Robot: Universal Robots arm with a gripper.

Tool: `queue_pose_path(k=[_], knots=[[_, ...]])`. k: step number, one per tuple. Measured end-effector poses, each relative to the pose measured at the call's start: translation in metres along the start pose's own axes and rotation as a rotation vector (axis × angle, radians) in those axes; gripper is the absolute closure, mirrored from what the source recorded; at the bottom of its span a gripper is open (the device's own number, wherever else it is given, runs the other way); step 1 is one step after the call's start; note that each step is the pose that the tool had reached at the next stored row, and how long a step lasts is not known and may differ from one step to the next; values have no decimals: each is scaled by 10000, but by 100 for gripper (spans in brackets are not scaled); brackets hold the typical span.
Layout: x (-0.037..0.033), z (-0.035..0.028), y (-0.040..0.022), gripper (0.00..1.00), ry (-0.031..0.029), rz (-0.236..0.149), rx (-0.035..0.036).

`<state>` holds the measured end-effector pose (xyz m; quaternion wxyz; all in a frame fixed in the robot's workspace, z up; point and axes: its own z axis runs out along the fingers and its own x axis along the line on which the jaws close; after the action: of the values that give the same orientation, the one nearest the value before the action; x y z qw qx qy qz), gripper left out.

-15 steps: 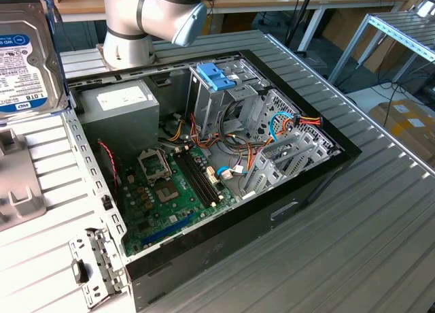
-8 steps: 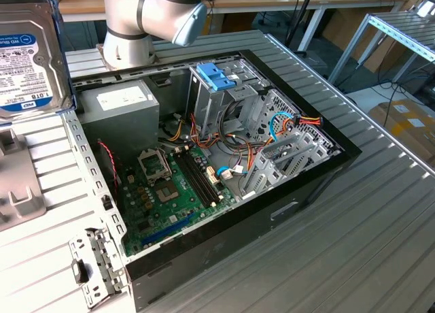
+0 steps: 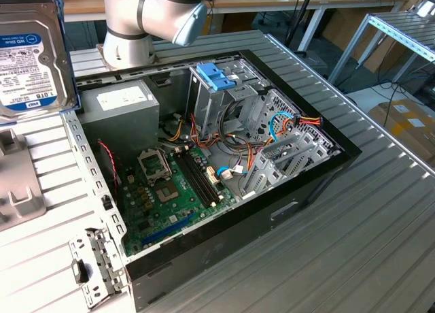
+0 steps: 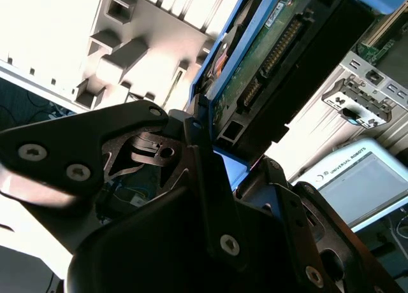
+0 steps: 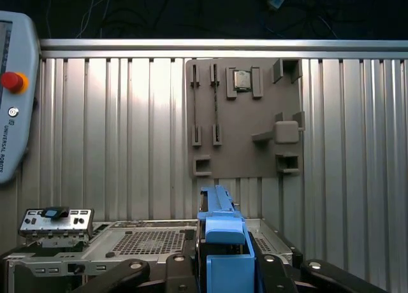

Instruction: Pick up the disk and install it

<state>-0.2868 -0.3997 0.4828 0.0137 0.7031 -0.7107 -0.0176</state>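
disk (image 4: pixel 268 54) between the fingers (image 4: pixel 207 178)

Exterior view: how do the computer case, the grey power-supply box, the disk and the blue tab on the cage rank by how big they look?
1. computer case
2. grey power-supply box and disk: they look alike, but the disk is near the camera and cut off, so they are left unranked
3. blue tab
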Motion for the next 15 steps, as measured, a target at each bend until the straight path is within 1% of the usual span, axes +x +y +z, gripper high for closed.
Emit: queue_pose_path(k=[15], knots=[[-1,-2,-102,63,2,-1,0]])
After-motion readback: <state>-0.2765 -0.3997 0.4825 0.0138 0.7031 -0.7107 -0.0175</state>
